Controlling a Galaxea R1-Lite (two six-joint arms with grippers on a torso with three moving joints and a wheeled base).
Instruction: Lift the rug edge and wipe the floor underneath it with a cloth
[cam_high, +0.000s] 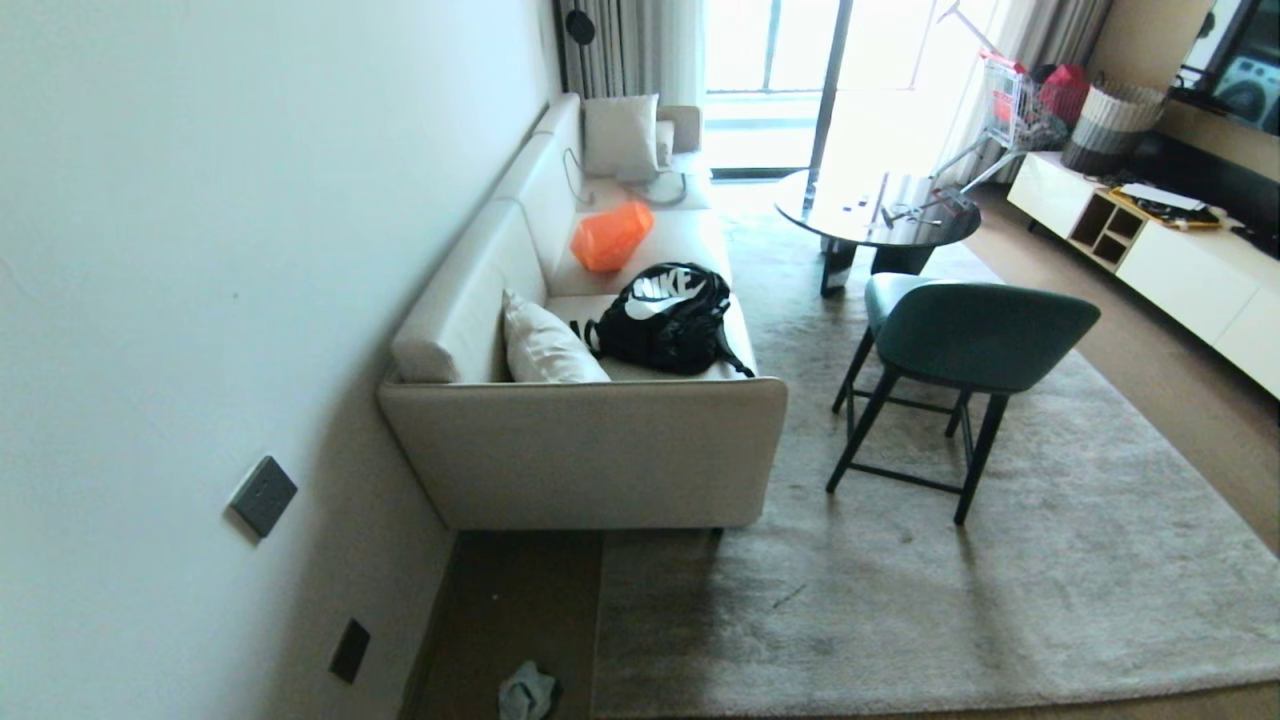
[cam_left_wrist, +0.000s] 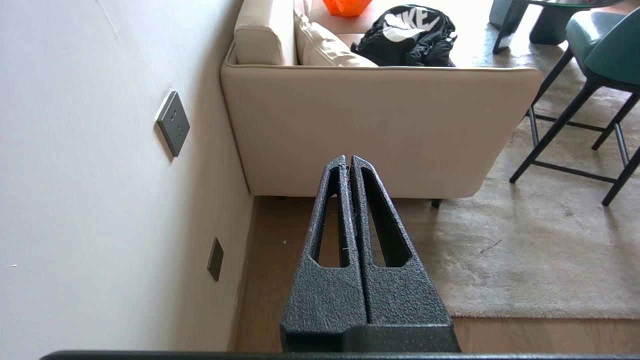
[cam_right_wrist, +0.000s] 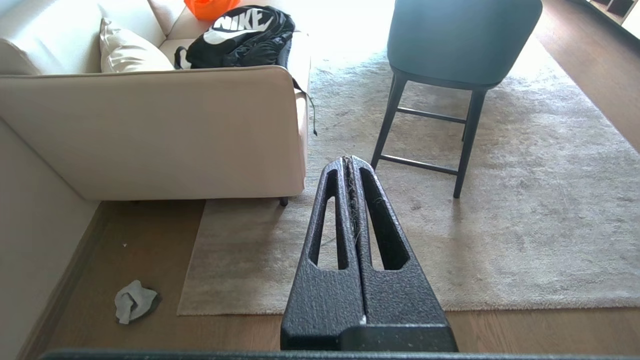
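Lying crumpled on the floor (cam_right_wrist: 150, 250) at near left, just off the rug edge (cam_right_wrist: 192, 260), the cloth (cam_right_wrist: 134, 300) is judged nearer the empty, clenched left gripper (cam_left_wrist: 348, 161) than the likewise closed right gripper (cam_right_wrist: 350, 161).

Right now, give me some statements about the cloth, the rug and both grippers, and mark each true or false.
1. The cloth lies on the bare floor beside the rug edge. True.
2. The left gripper is shut on the cloth. False: it is shut on nothing.
3. The right gripper is shut and empty. True.
4. The rug corner is folded back. False: it lies flat.
5. A black backpack sits on the sofa. True.
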